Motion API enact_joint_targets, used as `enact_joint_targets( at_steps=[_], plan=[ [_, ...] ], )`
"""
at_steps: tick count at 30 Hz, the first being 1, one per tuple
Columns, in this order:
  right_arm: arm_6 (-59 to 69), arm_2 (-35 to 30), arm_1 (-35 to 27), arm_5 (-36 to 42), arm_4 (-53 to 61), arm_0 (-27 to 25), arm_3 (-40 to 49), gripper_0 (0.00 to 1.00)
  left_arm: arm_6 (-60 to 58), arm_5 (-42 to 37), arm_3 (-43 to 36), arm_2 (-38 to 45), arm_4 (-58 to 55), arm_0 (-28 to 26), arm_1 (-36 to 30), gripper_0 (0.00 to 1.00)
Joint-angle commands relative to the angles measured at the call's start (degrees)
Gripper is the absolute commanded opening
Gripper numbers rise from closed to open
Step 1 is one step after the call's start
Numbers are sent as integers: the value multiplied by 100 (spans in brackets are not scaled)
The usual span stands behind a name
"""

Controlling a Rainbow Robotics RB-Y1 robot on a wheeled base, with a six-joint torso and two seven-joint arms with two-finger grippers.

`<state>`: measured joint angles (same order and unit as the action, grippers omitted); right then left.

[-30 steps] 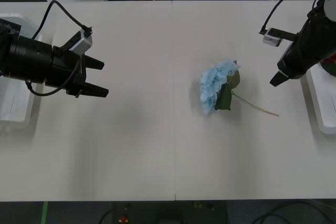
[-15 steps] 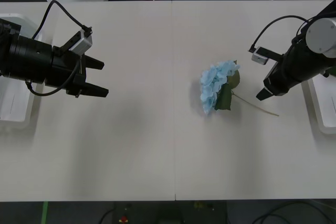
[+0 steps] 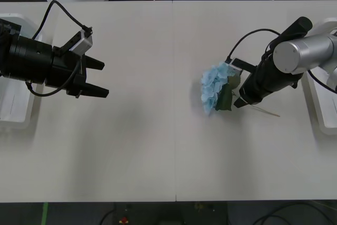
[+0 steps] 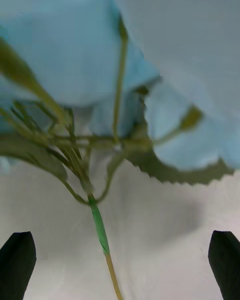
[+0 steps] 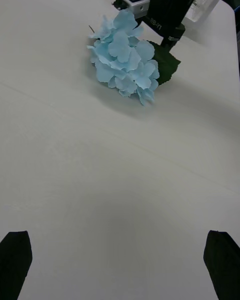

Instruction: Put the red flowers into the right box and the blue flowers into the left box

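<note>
Right hand (image 3: 238,102), fingers apart, sits low over the stem of our one blue flower (image 3: 215,92), which lies on the white tabletop (image 3: 158,146) near the right box (image 3: 322,110). Our left hand (image 3: 100,78) hovers open, well apart.

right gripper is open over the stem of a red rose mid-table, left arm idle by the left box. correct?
Not quite: the flower is a blue hydrangea, not a red rose, as the front view shows. The rest holds: the right gripper is open over its stem, and the left gripper waits open by the left box.
</note>
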<state>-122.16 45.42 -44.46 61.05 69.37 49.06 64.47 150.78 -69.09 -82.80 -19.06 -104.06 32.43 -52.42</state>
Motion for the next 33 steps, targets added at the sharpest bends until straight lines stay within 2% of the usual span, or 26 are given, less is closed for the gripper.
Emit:
enact_joint_targets(
  at_steps=[1, 9, 21, 24, 27, 29, 30, 32, 33],
  plan=[
    [413, -16, 272, -164, -169, -45, -5, 100, 422, 45, -52, -27, -71, 229, -189, 100],
    [395, -7, 465, -480, -345, -63, -225, 100, 422, 45, -52, -27, -71, 229, -189, 100],
    [360, 248, 360, -498, -565, -63, -365, 99, 422, 45, -52, -27, -71, 229, -189, 100],
    [395, 274, 360, -506, -556, -63, -365, 78, 422, 45, -52, -27, -71, 229, -189, 100],
    [466, 283, 360, -489, -529, -63, -365, 42, 422, 45, -52, -27, -71, 229, -189, 100],
    [518, 292, 368, -471, -521, -63, -365, 24, 422, 45, -52, -27, -71, 229, -189, 100],
    [536, 301, 368, -462, -521, -63, -365, 20, 422, 45, -52, -27, -71, 229, -189, 100],
    [597, 301, 368, -445, -512, -81, -365, 3, 422, 45, -52, -27, -71, 229, -189, 100],
    [615, 301, 368, -436, -512, -72, -365, 0, 422, 45, -52, -27, -71, 229, -189, 100]
  ],
)
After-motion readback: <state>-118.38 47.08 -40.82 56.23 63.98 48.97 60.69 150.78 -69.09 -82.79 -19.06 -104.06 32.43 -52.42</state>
